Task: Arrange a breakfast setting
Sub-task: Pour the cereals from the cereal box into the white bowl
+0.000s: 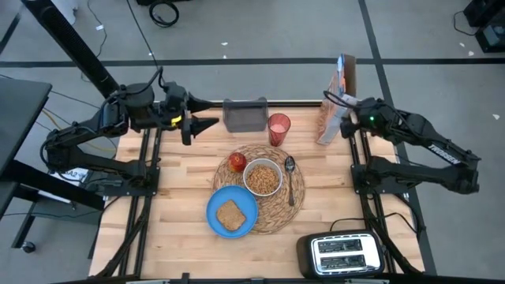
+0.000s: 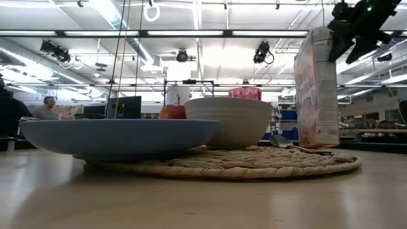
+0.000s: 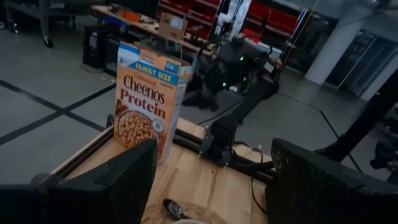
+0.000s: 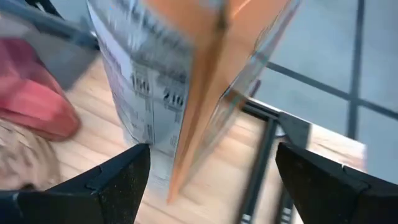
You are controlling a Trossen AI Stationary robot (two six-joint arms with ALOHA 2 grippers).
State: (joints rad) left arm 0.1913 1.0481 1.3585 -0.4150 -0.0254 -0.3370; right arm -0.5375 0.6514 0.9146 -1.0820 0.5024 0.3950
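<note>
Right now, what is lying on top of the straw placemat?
On the placemat sit a white bowl of cereal, a spoon and a red apple. The blue plate with toast overlaps its edge. The weave beneath them is covered.

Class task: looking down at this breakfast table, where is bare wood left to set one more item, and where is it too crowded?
Free: the wood left of the straw placemat, and the front strip between the blue plate and the toaster. Crowded: the back edge, where the grey tray, red cup, Cheerios box and open right gripper cluster.
</note>
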